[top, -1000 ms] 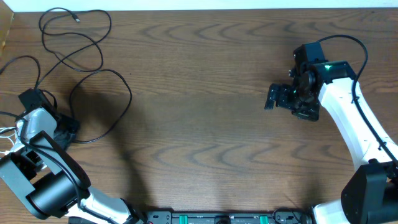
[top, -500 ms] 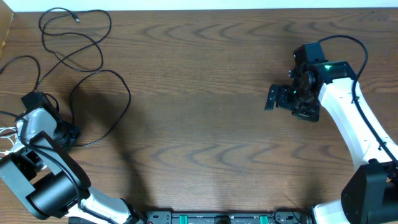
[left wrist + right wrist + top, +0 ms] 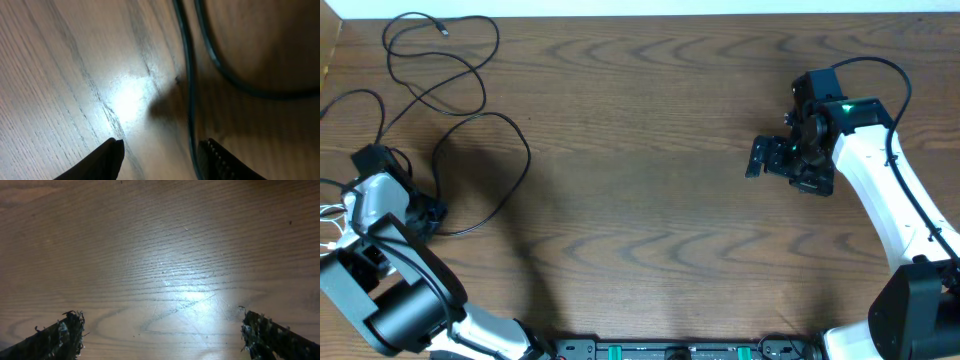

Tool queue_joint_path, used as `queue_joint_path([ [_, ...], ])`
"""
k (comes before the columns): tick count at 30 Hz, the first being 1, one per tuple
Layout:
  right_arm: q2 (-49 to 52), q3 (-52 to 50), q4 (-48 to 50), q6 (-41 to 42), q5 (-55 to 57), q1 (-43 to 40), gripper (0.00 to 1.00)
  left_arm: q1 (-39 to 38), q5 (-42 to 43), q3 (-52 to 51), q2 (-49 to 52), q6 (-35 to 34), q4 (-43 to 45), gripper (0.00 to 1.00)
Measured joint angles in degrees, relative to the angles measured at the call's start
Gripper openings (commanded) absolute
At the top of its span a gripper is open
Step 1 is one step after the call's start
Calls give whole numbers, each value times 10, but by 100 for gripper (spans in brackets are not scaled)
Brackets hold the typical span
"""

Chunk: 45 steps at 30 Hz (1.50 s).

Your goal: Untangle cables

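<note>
cables [image 3: 528, 152]: thin black cords lie in loose loops on the far-left part of the table [image 3: 650, 220], running from the back edge down to the left arm.
plug end [image 3: 442, 31]: one small plug lies free at the back, inside the top loop.
white cord [image 3: 330, 213]: only a sliver shows at the left edge, beside the left arm; its course cannot be told.
crossings: in the overhead view the black loops pass over one another in at least two places near the back-left corner.
left gripper [image 3: 162, 150]: low over the wood at the lower end of the black loops, fingers apart with bare table between them. one black strand [image 3: 189, 90] runs up between the fingers, close to the right-hand one, and is not pinched as far as the wrist view shows. a second strand [image 3: 225, 75] curves away beyond it.
right gripper [image 3: 160, 335]: jaws spread wide over bare wood, holding nothing, well apart from every cord.
done so far: by my reading little; the loops lie loose and flat, not knotted tight, yet nothing is laid out singly.
left to do: separate the overlapping black loops, free the white cord, and lay each one apart.
</note>
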Motion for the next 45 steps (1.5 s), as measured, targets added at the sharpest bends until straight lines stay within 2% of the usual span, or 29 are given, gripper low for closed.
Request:
queue_joint_path([
  [5,0,0,3,0,-2,0,99,0,40,7,-57,-18,4,58],
  [11,0,0,4,-6,-34,0,99,-12,192,13,-148,-33,30,77],
  [15,0,0,11,-31,-70,0,99,-76,269,13,-187,-30,38,81],
  [18,0,0,10,-40,-84,-1,99,-161,284,13,-211,-7,51,85],
  [24,-40,-3,-12,-48,-75,-10,99,-368,217,13,-278,46,30,87],
  [28,-123,-3,-21,-46,-47,-15,99,-501,173,13,-315,77,19,88],
  [33,-239,-3,-24,-40,-26,-14,99,-615,113,13,-324,82,-2,89],
  [39,-335,-3,-78,-37,8,6,99,-669,80,13,-359,40,-21,89],
  [45,-443,-19,-103,-37,78,39,99,-671,8,14,-485,25,-130,91],
])
